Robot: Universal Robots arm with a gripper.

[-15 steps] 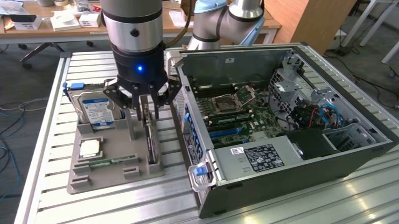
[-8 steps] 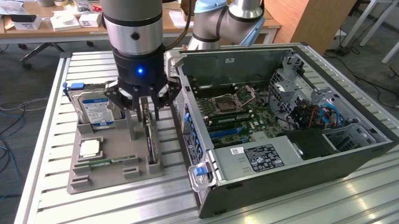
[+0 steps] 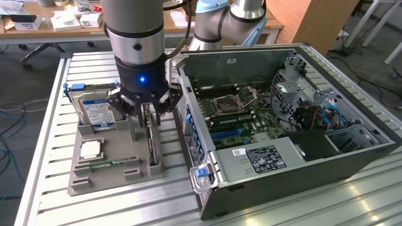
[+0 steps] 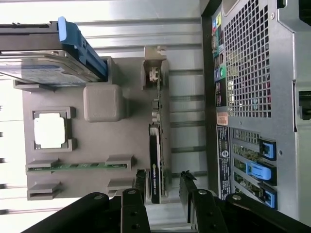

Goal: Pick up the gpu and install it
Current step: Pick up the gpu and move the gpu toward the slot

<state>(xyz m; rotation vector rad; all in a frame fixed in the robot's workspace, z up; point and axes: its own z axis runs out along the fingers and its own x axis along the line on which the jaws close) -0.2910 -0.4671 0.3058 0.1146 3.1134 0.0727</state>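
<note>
The gpu (image 3: 152,141) stands on its thin edge in a slot of the gray tray (image 3: 100,181). It is on the side of the tray near the computer case (image 3: 301,183). In the wrist view I see its dark face (image 4: 154,165) running down the slot.

My tool (image 3: 149,115) hangs over the nearer half of the card. It is partly open and grips nothing. In the wrist view the tool (image 4: 163,183) has one finger on each side of the card, and I think there is a small gap on both sides (the gap near the case looks bigger).

Around it on the tray sit a hard drive (image 3: 97,110) with a blue and white label, a square chip (image 3: 91,149) and a slim green memory stick (image 3: 113,163). The tray and the open case rest on the metal counter (image 3: 125,207).

What could go wrong? The card is thin and the tool is not centered on it. One finger may touch first and tip the card in its slot. The tool is also over one half, not the middle, so the card may swing or slip when lifted. If it comes up crooked, it may jam in the slot and drag the tray.
</note>
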